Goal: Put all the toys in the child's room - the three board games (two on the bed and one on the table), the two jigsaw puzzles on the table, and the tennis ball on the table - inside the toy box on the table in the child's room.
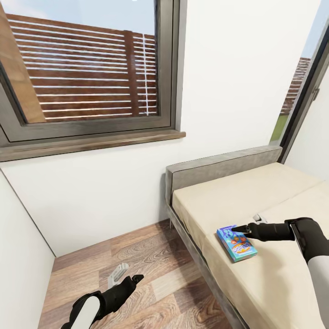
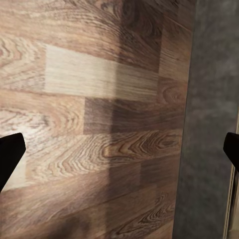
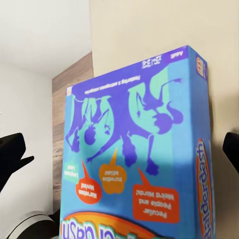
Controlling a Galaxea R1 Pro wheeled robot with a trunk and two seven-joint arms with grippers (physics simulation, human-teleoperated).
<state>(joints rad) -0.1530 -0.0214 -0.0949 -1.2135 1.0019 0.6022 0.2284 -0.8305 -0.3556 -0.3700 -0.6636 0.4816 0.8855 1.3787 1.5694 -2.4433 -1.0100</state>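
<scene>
Right gripper (image 1: 238, 228), jaws spread, hovers over the teal-blue flat cardboard board game (image 1: 236, 244) near the beige mattress's (image 1: 274, 283) floor-side edge, beside a grey upholstered headboard (image 1: 219, 168); left gripper (image 1: 135, 278), also open, hangs above wood-plank floor (image 1: 151, 260).

Teal-blue board game (image 1: 236, 244) with purple silhouettes and orange bubbles; beige bed (image 1: 274, 278); wood-grain floor (image 1: 151, 274).

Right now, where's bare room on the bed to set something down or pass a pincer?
Free: the mattress between the grey headboard and the teal-blue board game, and the strip nearer the camera past the box. Crowded: around that box, where the open right pincer reaches over it. The left pincer hangs open over plank floor.
</scene>
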